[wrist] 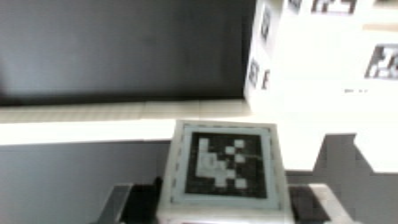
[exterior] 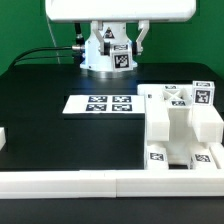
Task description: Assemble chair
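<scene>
In the wrist view my gripper point(wrist: 224, 203) is shut on a chunky white chair part point(wrist: 222, 165) with a black-and-white tag on its face. Dark fingers point(wrist: 139, 202) press on both of its sides. Beyond it, a white tagged block of the chair point(wrist: 329, 60) stands close by. In the exterior view the partly built chair point(exterior: 185, 125) stands at the exterior view's right, white, with several tags along its top and base. The gripper itself shows at the top centre of the exterior view, under the arm's white body point(exterior: 120, 10).
The marker board point(exterior: 105, 103) lies flat in the middle of the black table. A long white border rail point(exterior: 90, 182) runs along the front edge and shows as a pale band point(wrist: 107, 125) in the wrist view. A small white piece point(exterior: 3, 140) sits at the exterior view's left edge.
</scene>
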`<state>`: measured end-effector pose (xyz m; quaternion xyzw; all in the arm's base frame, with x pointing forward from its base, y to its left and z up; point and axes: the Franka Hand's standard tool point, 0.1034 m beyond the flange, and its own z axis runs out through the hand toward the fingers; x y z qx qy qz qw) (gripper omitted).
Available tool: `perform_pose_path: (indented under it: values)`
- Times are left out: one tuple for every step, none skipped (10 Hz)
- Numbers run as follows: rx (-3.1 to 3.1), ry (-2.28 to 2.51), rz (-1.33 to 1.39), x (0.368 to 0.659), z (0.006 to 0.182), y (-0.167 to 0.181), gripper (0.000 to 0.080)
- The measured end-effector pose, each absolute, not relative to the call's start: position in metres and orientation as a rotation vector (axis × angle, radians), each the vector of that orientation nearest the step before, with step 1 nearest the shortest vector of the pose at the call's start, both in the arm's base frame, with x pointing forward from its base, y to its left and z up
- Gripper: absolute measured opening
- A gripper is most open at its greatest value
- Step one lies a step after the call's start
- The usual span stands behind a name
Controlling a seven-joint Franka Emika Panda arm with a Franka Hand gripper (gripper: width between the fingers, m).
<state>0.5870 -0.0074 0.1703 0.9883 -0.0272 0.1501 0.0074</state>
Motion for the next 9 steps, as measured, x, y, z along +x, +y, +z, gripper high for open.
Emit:
perform_pose_path:
  values:
    - [3.089,-0.091,0.468,0.587,0.169,-0.003,0.0284]
    - [3.063,-0.051,0.527,0.588,0.167,0.015,0.0284]
    - [3.055,-0.001,0.550,0.587,0.162,0.029,0.0284]
    - [3.048,0.015,0.585,0.590,0.158,0.033,0.0284]
    - [3.042,0.041,0.609,0.590,0.152,0.037,0.0284]
    - [3.040,0.050,0.598,0.590,0.147,0.035,0.0284]
    - [3.042,0.043,0.595,0.589,0.145,0.034,0.0284]
    - [3.040,0.049,0.603,0.590,0.141,0.035,0.0284]
    - [3.043,0.052,0.592,0.588,0.136,0.038,0.0284]
